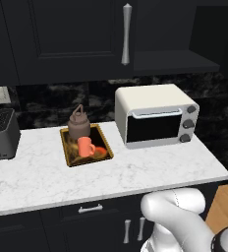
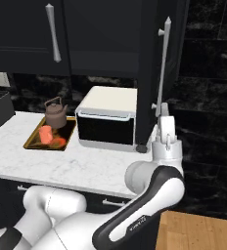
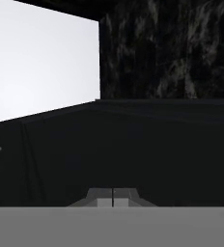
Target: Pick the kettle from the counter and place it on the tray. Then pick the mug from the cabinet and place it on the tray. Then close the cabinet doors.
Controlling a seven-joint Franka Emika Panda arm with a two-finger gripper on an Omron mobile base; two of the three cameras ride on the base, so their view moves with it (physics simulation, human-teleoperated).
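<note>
Kettle (image 1: pixel 79 125) upright, handle arching upward.

Marble counter (image 1: pixel 135 172) carries tray (image 1: pixel 69 153), oven (image 1: pixel 155 115) (white) and toaster (image 1: pixel 0 133).

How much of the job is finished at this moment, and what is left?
Done: the kettle and the mug both sit on the tray. In hand: the gripper, jaws shut, is up against the open right cabinet door. Left: swinging that door shut; the left door looks closed.
</note>
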